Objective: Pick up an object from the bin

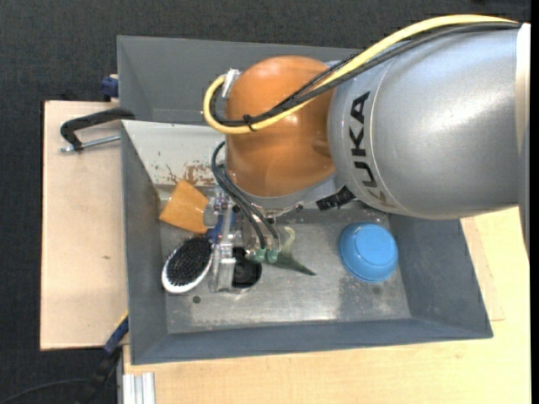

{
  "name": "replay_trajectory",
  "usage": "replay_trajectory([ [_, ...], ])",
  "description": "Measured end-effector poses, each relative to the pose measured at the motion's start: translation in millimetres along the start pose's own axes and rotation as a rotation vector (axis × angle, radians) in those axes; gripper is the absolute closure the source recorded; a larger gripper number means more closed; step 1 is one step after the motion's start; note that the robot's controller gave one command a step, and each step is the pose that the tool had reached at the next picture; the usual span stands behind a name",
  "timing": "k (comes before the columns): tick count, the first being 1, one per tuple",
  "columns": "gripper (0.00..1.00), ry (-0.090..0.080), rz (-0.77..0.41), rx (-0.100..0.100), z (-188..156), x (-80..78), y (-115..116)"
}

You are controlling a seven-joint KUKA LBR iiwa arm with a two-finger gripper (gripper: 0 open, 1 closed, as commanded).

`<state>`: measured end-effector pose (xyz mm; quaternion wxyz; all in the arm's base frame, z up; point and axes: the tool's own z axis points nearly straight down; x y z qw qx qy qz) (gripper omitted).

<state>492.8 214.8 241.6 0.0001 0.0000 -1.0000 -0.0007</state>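
My gripper (227, 255) is low in the bin's left half, under the orange dome on the wrist. Right beside it on the left lies a black oval hairbrush with a white rim (187, 266). A small black thing (245, 273) sits at the gripper's lower end, and I cannot tell whether it is held. A dark green pointed piece (289, 260) lies just to the right of the gripper. Close above and to the left, an orange wedge-shaped thing (185, 208) rests against the bin's left wall.
A blue round cup (368, 252) stands in the right part of the bin floor, apart from the gripper. The arm and its yellow cable cover the bin's upper right. Bare floor runs along the front wall.
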Motion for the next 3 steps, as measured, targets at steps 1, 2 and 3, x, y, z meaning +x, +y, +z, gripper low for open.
replay_trajectory([
  [1,0.0,-0.02,-0.353,-0.004,166.6,-44.8,4.8],
  [2,1.0,-0.015,-0.352,-0.004,166.0,-43.0,4.5],
  [3,1.0,-0.012,-0.794,0.001,-15.2,-39.4,-10.7],
])
